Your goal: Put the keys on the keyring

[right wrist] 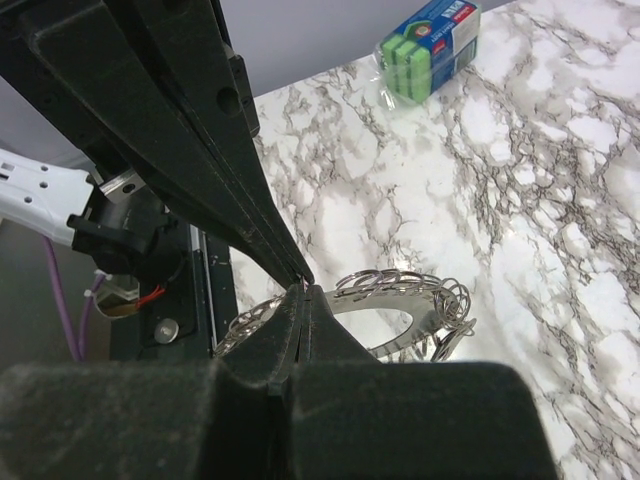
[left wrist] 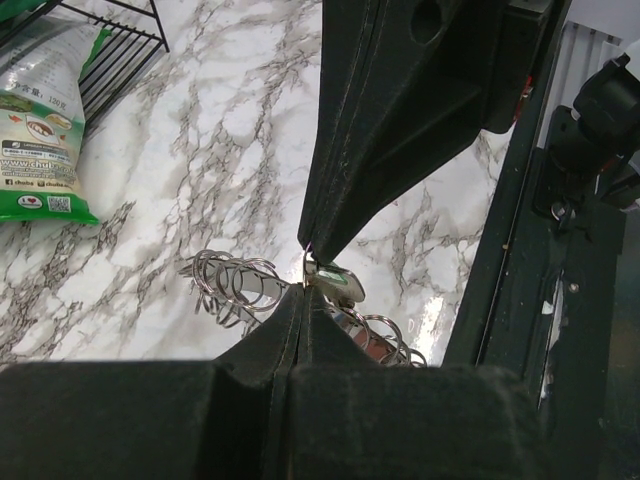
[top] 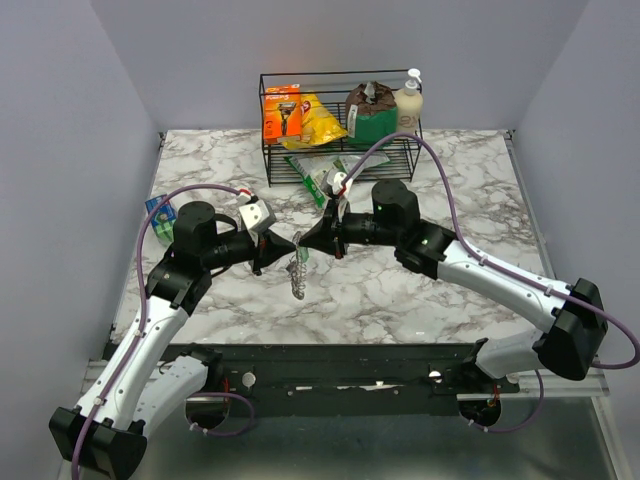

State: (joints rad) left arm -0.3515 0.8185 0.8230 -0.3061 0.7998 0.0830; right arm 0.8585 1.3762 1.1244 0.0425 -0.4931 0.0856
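From above, we see the left arm (top: 165, 300) and right arm (top: 490, 275) reaching toward each other over the middle of the marble tabletop (top: 420, 300). Their tips almost meet. The keyring (top: 297, 272) hangs downward from that meeting point, its lower end well above the marble. A wire basket (top: 268, 130) of packaged goods stands at the far edge, with a green packet (top: 322, 178) just in front of it. A blue sponge pack (top: 157, 210) lies near the left edge.

In the left wrist view, we find the left jaws pressed together into a thin seam, clamped on the keyring (left wrist: 235, 285). Its clusters of small silver loops fan out on both sides of the seam. A flat silver key (left wrist: 335, 284) sits right at the seam's top. The right jaws come down from above, also closed to a point, with their tip touching that same spot. The green packet (left wrist: 40, 130) lies at the upper left on the tabletop (left wrist: 220, 150).

In the right wrist view, we see the right jaws shut tight at the bottom of the picture, and the left jaws slanting in from the upper left to meet them. The keyring (right wrist: 400, 285) curves out behind the tips, above the tabletop (right wrist: 540, 200). We cannot tell whether the right jaws pinch the wire, a key, or nothing. The sponge pack (right wrist: 430, 45) rests far behind.
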